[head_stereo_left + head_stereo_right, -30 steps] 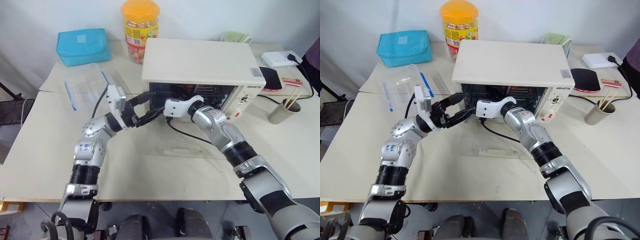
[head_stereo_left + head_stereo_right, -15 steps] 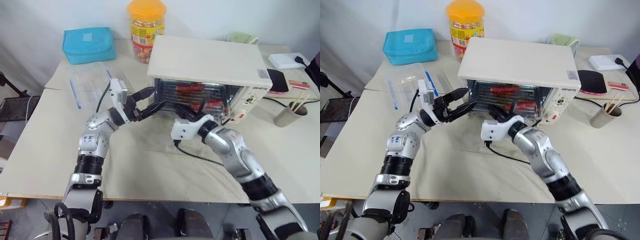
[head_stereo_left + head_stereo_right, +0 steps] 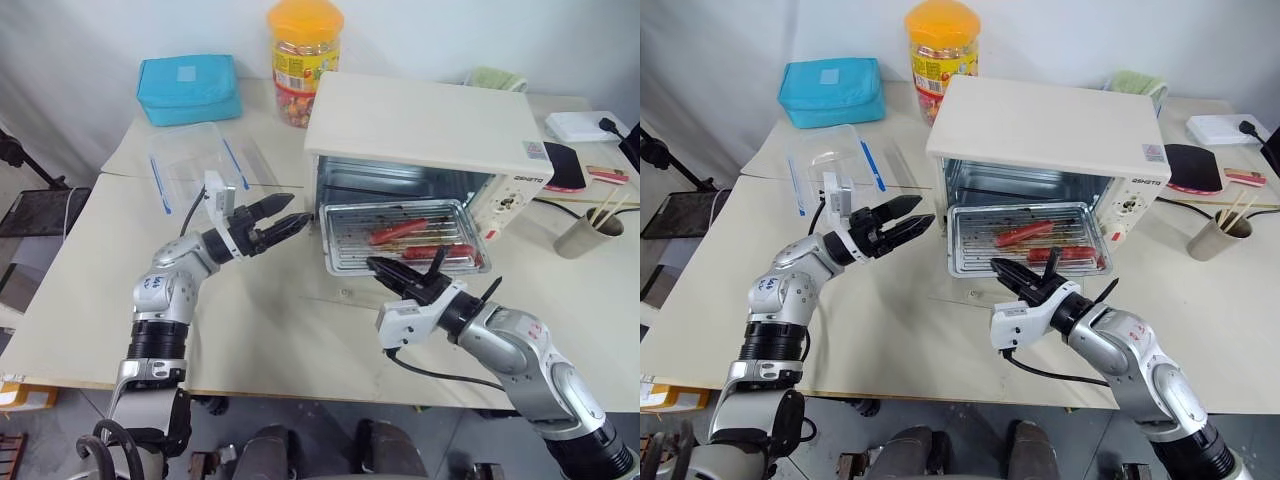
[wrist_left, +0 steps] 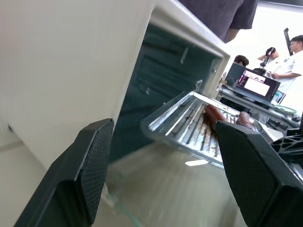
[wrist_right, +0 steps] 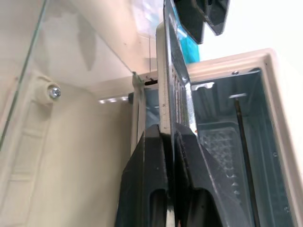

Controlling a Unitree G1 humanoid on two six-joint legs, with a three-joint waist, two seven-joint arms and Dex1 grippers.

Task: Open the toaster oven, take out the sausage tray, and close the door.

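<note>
Jaws of the right gripper pinch the front rim of the sausage tray, almost wholly out of the toaster oven, left gripper spread beside it; next, draw it clear.

One toaster oven sits on the table. One sausage tray sticks out of the toaster oven, with two red sausages on it. Behind the toaster oven stands one orange-lidded jar. One blue bag and one clear box lie left of the oven. One cup stands to its right.
</note>
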